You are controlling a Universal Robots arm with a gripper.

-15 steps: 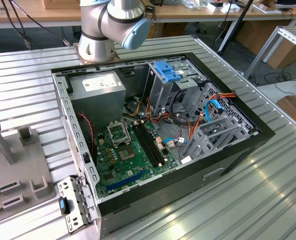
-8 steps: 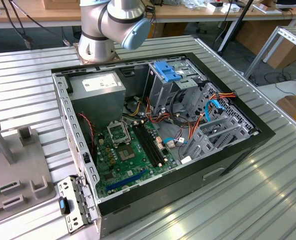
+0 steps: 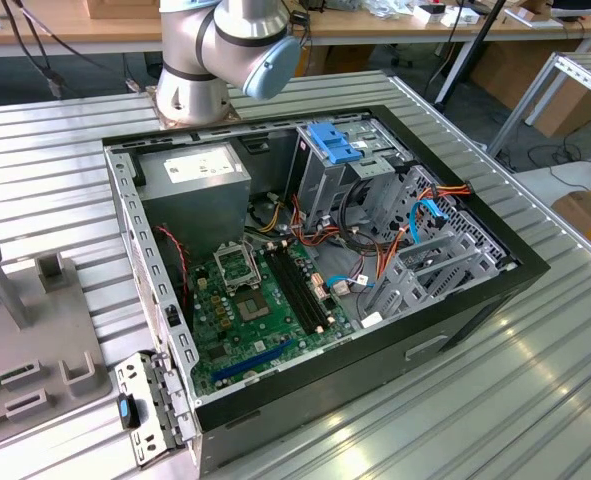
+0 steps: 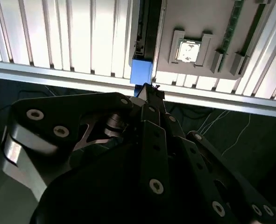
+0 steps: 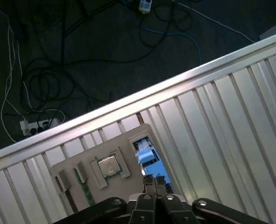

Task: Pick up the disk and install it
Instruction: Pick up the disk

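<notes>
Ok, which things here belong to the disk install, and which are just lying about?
Job in hand: disk, gripper, open computer case.
Lying about: grey fixture plate, processor chip, floor cables.

Silver-grey arm [image 3: 187, 70] had rounded joints [image 3: 237, 35], one wore a pale blue cap [image 3: 272, 66], gripper [image 4: 149, 89] was matte black, angular linked bars [image 4: 152, 149] studded with silver screws [image 4: 35, 114]

No legible print, even on the power-supply sticker [image 3: 197, 165]

One disk [image 5: 147, 155], one computer case [image 3: 455, 332], one fixture tray [image 3: 20, 345], one arm [image 3: 225, 45]
</notes>
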